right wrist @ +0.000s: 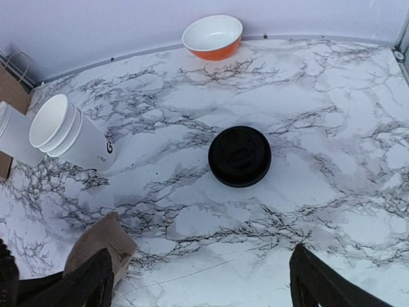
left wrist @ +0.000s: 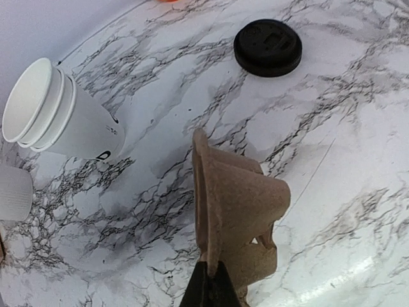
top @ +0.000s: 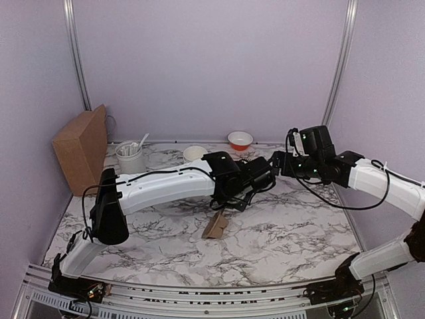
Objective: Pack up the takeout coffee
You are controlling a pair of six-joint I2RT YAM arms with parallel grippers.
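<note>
Looking through the left wrist camera, I see my left claw pressed together on the lower edge of a brown pulp cup carrier. The carrier is pinched at its rim and stands on edge, tilted, with its moulded pockets facing right in that view. From overhead it hangs just below the left arm's wrist, close over the middle of the marble counter; I cannot tell whether its bottom corner touches the surface.

My right claw is spread wide, its two dark fingers at the bottom corners of the right wrist view with nothing between them. It hovers above the counter, and the round black lid lies flat just beyond the fingertips, roughly centred on the gap. The lid sits alone and top up, touching neither cup nor carrier.

The white paper cups are nested in one stack, with three rims showing and dark lettering on the outermost side. The stack stands open end up near the back wall, well apart from the lid. To its left is the grey-white utensil canister. Further along the back edge to the right is the orange-and-white bowl, close to the wall. A brown paper bag leans in the left rear corner.
</note>
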